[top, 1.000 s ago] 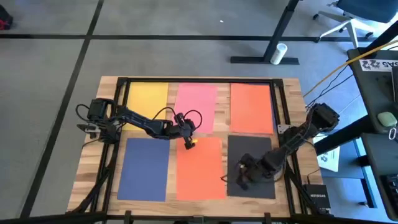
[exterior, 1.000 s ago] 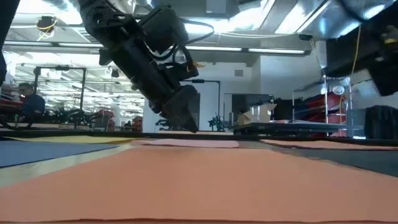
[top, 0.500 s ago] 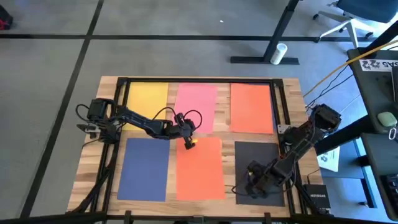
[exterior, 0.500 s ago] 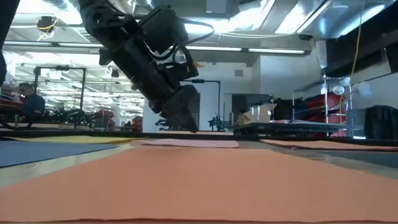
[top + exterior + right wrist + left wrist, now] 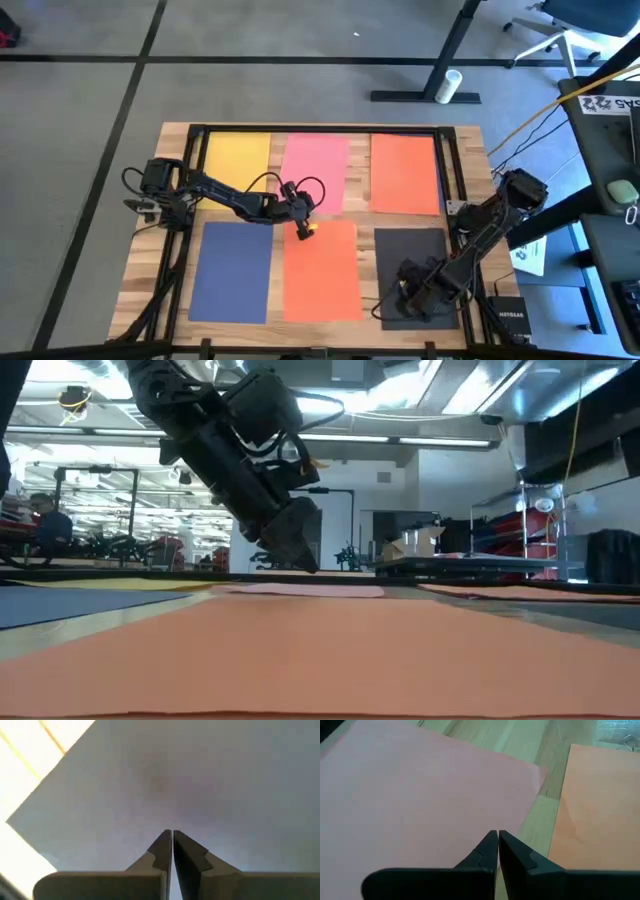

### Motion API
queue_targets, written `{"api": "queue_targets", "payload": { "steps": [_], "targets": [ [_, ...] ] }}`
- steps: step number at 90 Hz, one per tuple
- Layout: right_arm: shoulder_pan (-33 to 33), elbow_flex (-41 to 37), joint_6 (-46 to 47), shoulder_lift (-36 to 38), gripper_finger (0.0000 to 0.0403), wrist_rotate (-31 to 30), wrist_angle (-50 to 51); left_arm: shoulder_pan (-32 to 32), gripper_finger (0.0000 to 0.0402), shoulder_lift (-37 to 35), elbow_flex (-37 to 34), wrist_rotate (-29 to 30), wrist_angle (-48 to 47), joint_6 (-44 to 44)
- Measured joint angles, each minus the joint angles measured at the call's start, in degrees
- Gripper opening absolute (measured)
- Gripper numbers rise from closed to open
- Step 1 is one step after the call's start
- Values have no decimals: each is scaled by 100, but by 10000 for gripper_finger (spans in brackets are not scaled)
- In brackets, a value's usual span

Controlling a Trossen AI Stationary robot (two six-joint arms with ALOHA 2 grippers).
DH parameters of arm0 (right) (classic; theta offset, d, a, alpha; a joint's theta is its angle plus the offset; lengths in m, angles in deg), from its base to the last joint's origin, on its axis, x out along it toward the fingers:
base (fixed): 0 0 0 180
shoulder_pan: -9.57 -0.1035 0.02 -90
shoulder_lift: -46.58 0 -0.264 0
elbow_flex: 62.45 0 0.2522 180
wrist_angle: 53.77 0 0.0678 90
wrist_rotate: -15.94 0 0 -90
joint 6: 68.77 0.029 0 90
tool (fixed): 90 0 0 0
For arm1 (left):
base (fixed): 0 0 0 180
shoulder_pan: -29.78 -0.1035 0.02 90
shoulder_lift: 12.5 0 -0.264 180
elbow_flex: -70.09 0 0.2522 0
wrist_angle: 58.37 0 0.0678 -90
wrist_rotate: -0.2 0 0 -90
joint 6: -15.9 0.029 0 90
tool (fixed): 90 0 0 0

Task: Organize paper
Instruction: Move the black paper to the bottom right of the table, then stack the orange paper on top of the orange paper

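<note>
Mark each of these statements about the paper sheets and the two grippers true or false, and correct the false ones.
1. The pink sheet lies between the yellow sheet and an orange sheet. True.
2. The right gripper is over the navy blue sheet. False: it is on the black sheet.
3. The left gripper is wide open. False: its fingers are shut.
4. Two orange sheets are on the table. True.
5. The black sheet overlaps the pink one. False: they lie apart.

Yellow, pink, orange (twice), navy, black paper [image 5: 316, 159]
</note>
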Motion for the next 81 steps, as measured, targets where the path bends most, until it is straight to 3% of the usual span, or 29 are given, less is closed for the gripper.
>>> {"api": "queue_targets", "payload": {
  "steps": [12,40,64,81],
  "targets": [
    [410,157,-342,54,47,-267,388,-7,0,0,0,0,66,0],
    [2259,153,-2499,94,128,-2048,636,-39,0,0,0,0,78,92],
    [3704,-167,-4964,94,116,-2090,-101,-37,0,0,0,1,53,169],
    [4302,-370,-5778,94,114,-1717,-914,-37,0,0,0,1,48,184]
  ]
}}
